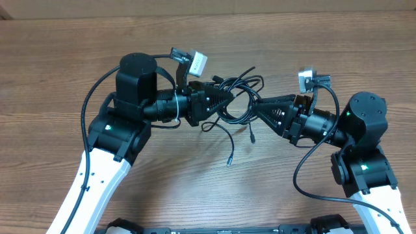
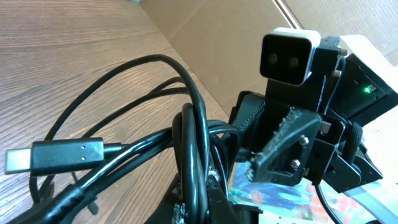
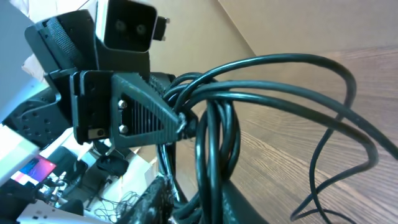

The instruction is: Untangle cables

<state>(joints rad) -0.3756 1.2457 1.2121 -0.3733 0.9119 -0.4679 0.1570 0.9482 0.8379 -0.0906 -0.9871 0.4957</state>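
Observation:
A bunch of thin black cables (image 1: pixel 237 97) hangs tangled between my two grippers above the middle of the wooden table (image 1: pixel 65 65). My left gripper (image 1: pixel 227 99) points right and is shut on the cables at the bunch's left side. My right gripper (image 1: pixel 255 104) points left and is closing on the cables at the right side. Loose ends with small plugs (image 1: pixel 229 159) trail down toward the front. In the left wrist view the cables (image 2: pixel 193 149) run through the jaws (image 2: pixel 205 205), and a USB-C plug (image 2: pixel 56 155) sticks out left. In the right wrist view looped cables (image 3: pixel 217 143) pass between the jaws (image 3: pixel 205 205).
The opposite arm's wrist camera shows in each wrist view (image 2: pixel 286 56) (image 3: pixel 127 25). Thicker black robot cables (image 1: pixel 88 104) (image 1: pixel 302 172) loop beside each arm. The wooden table spreads around the arms.

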